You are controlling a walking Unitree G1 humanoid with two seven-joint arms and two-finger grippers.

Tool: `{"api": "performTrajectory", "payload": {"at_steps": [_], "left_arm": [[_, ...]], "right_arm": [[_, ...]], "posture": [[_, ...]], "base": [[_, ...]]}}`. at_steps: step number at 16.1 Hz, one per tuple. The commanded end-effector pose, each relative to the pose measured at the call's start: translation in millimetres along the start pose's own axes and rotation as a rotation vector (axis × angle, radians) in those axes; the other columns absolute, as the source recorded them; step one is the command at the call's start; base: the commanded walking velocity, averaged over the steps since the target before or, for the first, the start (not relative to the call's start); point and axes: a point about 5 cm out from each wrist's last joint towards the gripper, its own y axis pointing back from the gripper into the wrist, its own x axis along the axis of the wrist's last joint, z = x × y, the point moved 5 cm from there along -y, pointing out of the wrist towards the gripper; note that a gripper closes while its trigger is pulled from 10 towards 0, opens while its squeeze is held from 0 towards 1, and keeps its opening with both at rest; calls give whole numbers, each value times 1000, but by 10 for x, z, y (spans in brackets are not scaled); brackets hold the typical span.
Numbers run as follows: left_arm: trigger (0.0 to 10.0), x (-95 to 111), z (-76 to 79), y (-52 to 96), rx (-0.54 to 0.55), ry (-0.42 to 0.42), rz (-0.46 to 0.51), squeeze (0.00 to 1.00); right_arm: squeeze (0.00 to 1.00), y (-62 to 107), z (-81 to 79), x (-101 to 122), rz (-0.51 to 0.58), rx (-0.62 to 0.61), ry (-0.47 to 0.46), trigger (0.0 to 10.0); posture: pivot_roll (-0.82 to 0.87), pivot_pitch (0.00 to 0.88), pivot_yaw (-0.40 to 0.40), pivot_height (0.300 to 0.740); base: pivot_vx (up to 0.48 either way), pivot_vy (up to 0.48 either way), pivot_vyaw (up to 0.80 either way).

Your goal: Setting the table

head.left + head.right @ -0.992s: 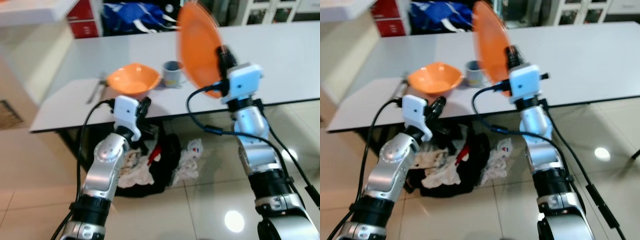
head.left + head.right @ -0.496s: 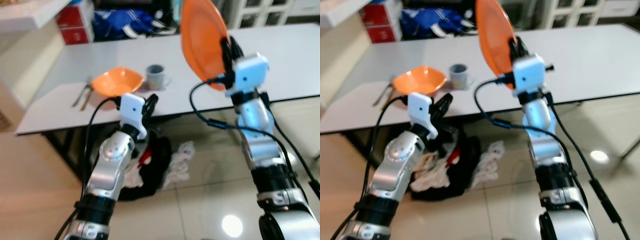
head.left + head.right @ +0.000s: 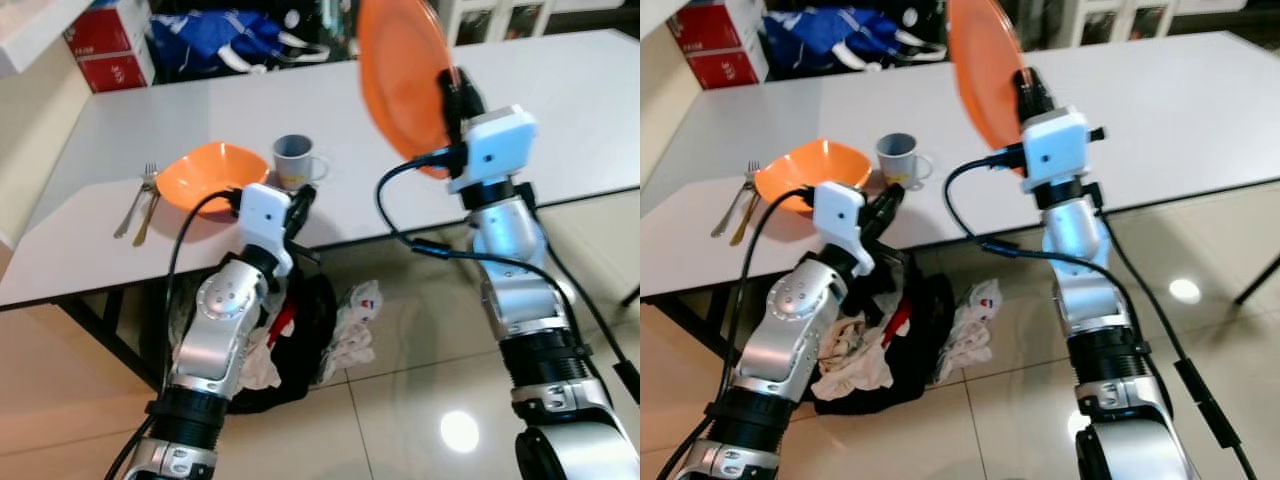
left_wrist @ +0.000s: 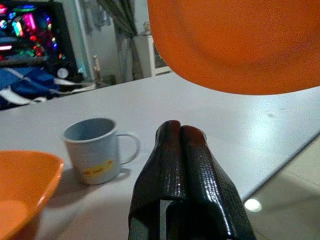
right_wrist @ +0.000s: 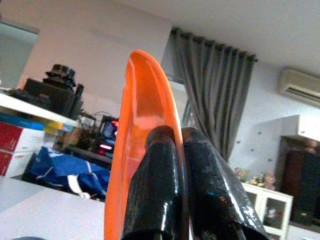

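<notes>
My right gripper (image 3: 452,88) is shut on the rim of an orange plate (image 3: 398,85), held nearly upright above the white table's (image 3: 560,110) front edge. The right wrist view has both fingers (image 5: 160,185) clamped on the orange plate (image 5: 137,130) edge. My left gripper (image 3: 302,202) is shut and empty, hovering at the table's near edge just in front of a grey mug (image 3: 293,160). An orange bowl (image 3: 208,177) sits left of the mug, with a fork and a second utensil (image 3: 138,203) further left. The left wrist view has the mug (image 4: 95,149) beyond the closed fingers (image 4: 182,175).
A heap of dark and white cloth (image 3: 300,335) lies on the tiled floor under the table. Red boxes (image 3: 105,40) and a blue bag (image 3: 215,35) stand behind the table. The table's right half is bare.
The camera has shifted, so the table sits lower and nearer in view. The right gripper still holds the plate upright; the left gripper stays shut by the table edge.
</notes>
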Motion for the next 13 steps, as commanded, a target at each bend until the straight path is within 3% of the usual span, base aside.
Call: {"api": "performTrajectory", "payload": {"at_steps": [1,5,9,13], "left_arm": [[10000,40,-24,-22,10,1,5,0],[10000,112,-8,-33,8,-14,37,0],[10000,229,82,-45,-30,-79,85,0],[10000,258,105,-53,-32,-57,102,0]], "right_arm": [[0,-47,27,105,48,-6,0,0],[0,-43,20,95,48,0,2,0],[0,-37,14,80,42,-3,12,0],[0,-45,24,82,48,-8,29,0]], "posture": [[-91,0,57,736],[-90,0,54,736],[-90,0,57,736],[-91,0,58,736]], "base": [[401,259,0],[380,293,0],[435,0,0],[0,0,0]]}}
